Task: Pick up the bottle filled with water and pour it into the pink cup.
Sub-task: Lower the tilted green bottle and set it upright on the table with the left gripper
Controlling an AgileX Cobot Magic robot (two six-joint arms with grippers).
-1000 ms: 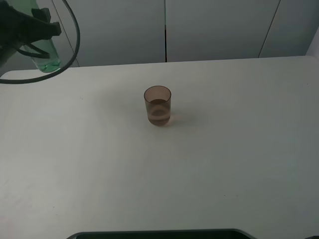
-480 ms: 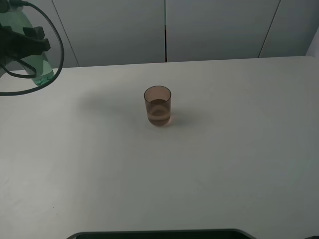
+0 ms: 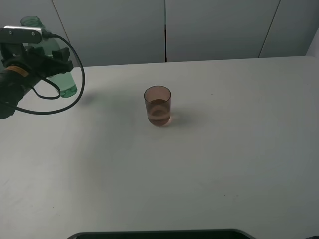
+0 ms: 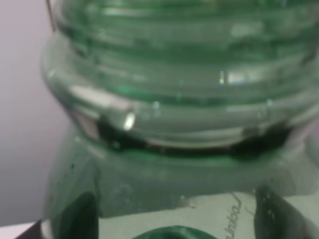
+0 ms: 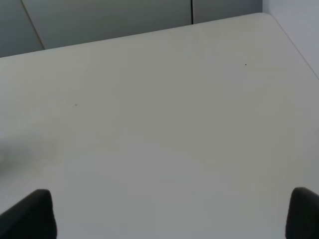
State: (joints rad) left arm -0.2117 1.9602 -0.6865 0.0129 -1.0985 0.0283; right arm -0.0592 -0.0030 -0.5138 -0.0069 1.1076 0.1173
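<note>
The green-tinted bottle (image 3: 64,82) hangs above the table's far left, tilted with its open neck up and to the left. My left gripper (image 3: 54,62) is shut on the bottle; the left wrist view shows its ribbed neck (image 4: 179,99) filling the frame between the dark fingertips (image 4: 75,219). The pink cup (image 3: 157,105) stands upright near the table's middle, well right of the bottle, with some liquid in it. My right gripper (image 5: 167,219) is open and empty over bare table, its fingertips (image 5: 30,214) wide apart; it is out of the exterior high view.
The white table (image 3: 224,164) ends at a grey panelled wall (image 3: 214,30) at the back. A black cable (image 3: 79,74) loops from the left arm beside the bottle. A dark edge (image 3: 159,234) runs along the table's front.
My left arm has swung in from the view's left edge to the right and a little lower with the bottle. The cup has not moved.
</note>
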